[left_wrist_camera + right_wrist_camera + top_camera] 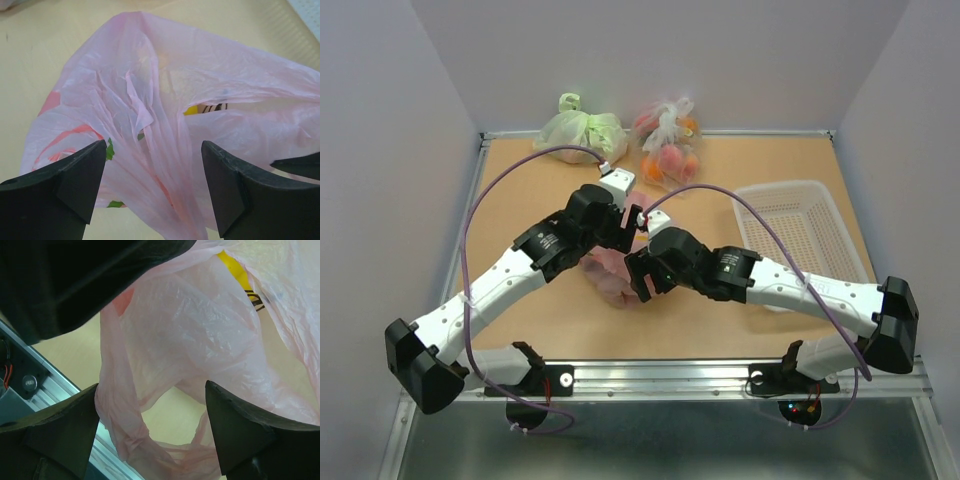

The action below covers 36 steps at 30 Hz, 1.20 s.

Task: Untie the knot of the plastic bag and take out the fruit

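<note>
**Item:** plastic bag [608,280], thin translucent pink.

**Location:** middle of the table [520,180], beneath both wrists and largely hidden from above.

**Orientation:** slumped on its side. The exposed parts run roughly far to near, with the near end leaning left. In the left wrist view its pleats gather into one ridge that comes toward the camera.

**Contents seen:** banana [191,110], a yellow sliver showing through a gap in the film (other fruit not made out).

**Knot:** cannot be told apart from the crumpled folds.

**Left gripper** [152,185]: jaws spread wide, straddling the gathered ridge. Film fills the gap but is not pinched; whether it touches the pads cannot be told.

**Right gripper** [152,432]: jaws equally wide. A handle loop [120,420] hangs slack between them, closer to the rail-side finger, and nothing is clamped.

**Also present:** pale green bag [580,130] and clear bag [670,145] of orange-red fruit, side by side at the far edge, and a white basket [800,225] to the right.
</note>
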Tool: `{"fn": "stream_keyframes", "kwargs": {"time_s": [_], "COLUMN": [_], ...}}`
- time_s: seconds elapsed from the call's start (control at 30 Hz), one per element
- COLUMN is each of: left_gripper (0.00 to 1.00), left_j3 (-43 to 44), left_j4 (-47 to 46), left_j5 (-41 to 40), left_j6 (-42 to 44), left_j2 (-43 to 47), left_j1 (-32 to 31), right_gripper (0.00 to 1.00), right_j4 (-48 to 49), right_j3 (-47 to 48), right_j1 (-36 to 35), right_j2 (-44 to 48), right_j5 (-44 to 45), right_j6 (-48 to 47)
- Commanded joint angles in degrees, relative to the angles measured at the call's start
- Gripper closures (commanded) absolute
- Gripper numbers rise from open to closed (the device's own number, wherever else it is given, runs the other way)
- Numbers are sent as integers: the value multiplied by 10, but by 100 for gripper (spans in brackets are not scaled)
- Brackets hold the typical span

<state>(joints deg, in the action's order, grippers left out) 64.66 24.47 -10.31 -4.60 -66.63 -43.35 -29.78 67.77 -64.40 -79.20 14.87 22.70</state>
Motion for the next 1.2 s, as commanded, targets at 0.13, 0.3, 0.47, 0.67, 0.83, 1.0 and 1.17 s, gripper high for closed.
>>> {"fn": "stream_keyframes", "kwargs": {"time_s": [0.13, 0.3, 0.47, 0.67, 0.83, 1.0, 1.17], "left_gripper": [12, 16, 18, 17, 18, 42, 92], "left_j3": [8, -11, -24, -31, -44, -45, -49], "left_j4": [38, 30, 28, 37, 16, -5, -34], "left_j5": [-80, -49, -18, -48, -74, -58, -52], "left_j6": [-40, -45, -71, -105, -134, -150, -157], "left_j2": [-13, -19, -38, -56, -61, -73, -76], "left_j1": [-12, -13, -15, -16, -16, -16, -16], "right_gripper": [14, 14, 14, 14, 14, 14, 20], "right_j4": [61, 84, 105, 164, 198, 224, 240], "right_j3": [-36, -57, -87, -139, -186, -207, -231], "right_j1": [-3, -3, -3, -2, -3, -3, -2], "right_j2": [14, 32, 45, 76, 91, 87, 83], "right_j5": [19, 31, 53, 51, 37, 24, 21], "right_j6": [-3, 1, 3, 8, 18, 24, 30]}}
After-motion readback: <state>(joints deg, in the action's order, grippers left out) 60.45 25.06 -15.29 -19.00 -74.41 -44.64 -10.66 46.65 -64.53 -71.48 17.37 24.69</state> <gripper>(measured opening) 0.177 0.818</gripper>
